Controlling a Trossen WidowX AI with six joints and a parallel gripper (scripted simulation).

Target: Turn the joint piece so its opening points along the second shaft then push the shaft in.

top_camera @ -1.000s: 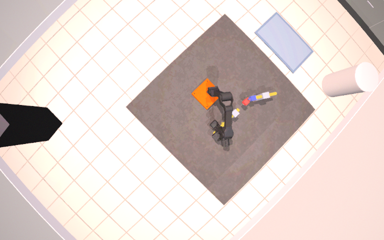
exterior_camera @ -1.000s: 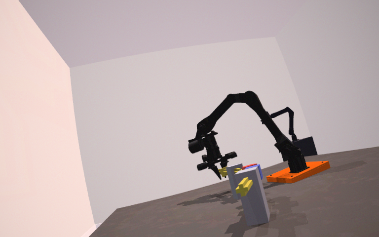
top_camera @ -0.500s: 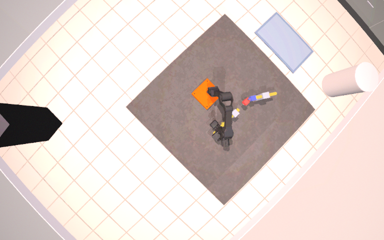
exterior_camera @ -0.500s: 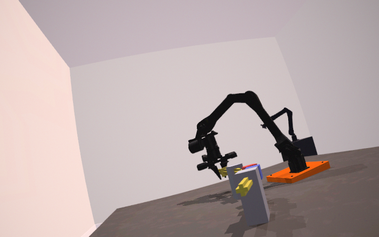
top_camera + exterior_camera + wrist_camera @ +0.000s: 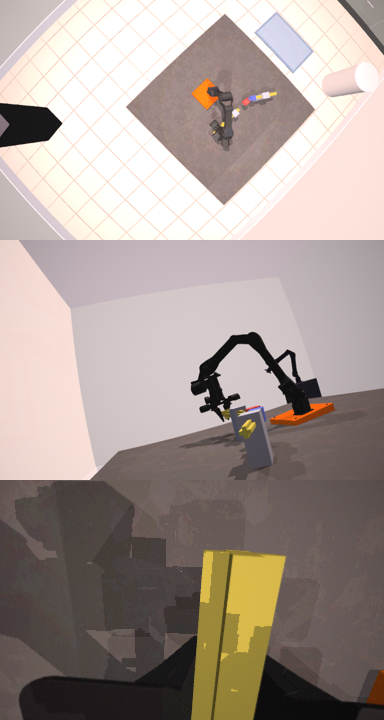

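Observation:
The fixed shaft [image 5: 273,93] [image 5: 246,429] is yellow and runs through its pale block [image 5: 265,95] [image 5: 259,449]. Its inner end carries a blue hinge part [image 5: 252,98] and the red joint piece [image 5: 246,101], which faces roughly toward the second shaft; its opening is too small to see. The second shaft [image 5: 222,124] [image 5: 240,630] is yellow and passes through the second block [image 5: 235,113]. In the top view a gap shows between its near end and the red piece. My gripper [image 5: 217,131] [image 5: 225,416] [image 5: 218,645] is shut on its far part, beyond the second block.
The orange base plate [image 5: 201,93] [image 5: 283,418] of my arm lies beside the setup. My forearm passes over the second shaft in the top view. A pale blue panel [image 5: 284,42] and a white cylinder [image 5: 344,80] are outside the dark mat [image 5: 175,118].

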